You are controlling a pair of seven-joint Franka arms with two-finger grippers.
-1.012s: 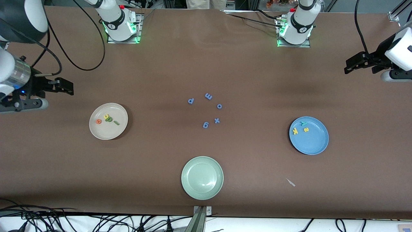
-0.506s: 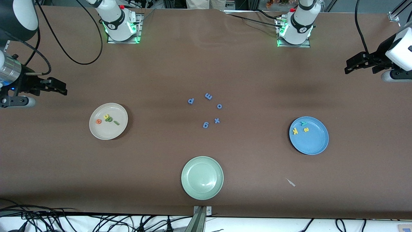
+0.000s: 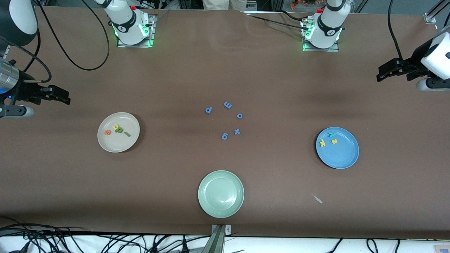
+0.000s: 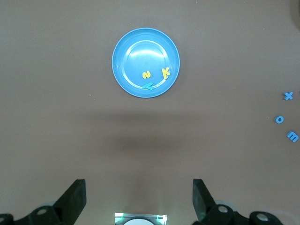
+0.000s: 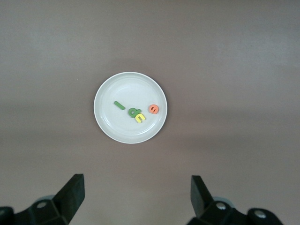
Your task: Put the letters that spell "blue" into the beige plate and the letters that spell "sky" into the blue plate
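The beige plate (image 3: 116, 144) holds the "blue" letters: orange e (image 3: 107, 132), yellow u (image 3: 115, 127), green b (image 3: 119, 130) and the dark-green bar l (image 3: 127, 134). In the right wrist view the plate (image 5: 126, 86) shows the same four letters. The blue plate (image 3: 341, 156) holds the "sky" letters: teal y (image 3: 331, 134), yellow k (image 3: 322, 142) and yellow s (image 3: 334, 141). The left wrist view shows that plate (image 4: 133, 56) too. My right gripper (image 3: 65, 97) hangs open and empty over bare table at the right arm's end. My left gripper (image 3: 381, 72) hangs open and empty at the left arm's end.
A pale green plate (image 3: 220, 194) with nothing in it sits near the front edge. Several periwinkle-blue letters (image 3: 237, 131) lie loose in the table's middle. A small pale scrap (image 3: 317, 199) lies nearer the camera than the blue plate. Cables run along the front edge.
The right arm has drawn back toward its end of the table, away from the beige plate. The left arm has barely shifted. The letters and plates have not moved.
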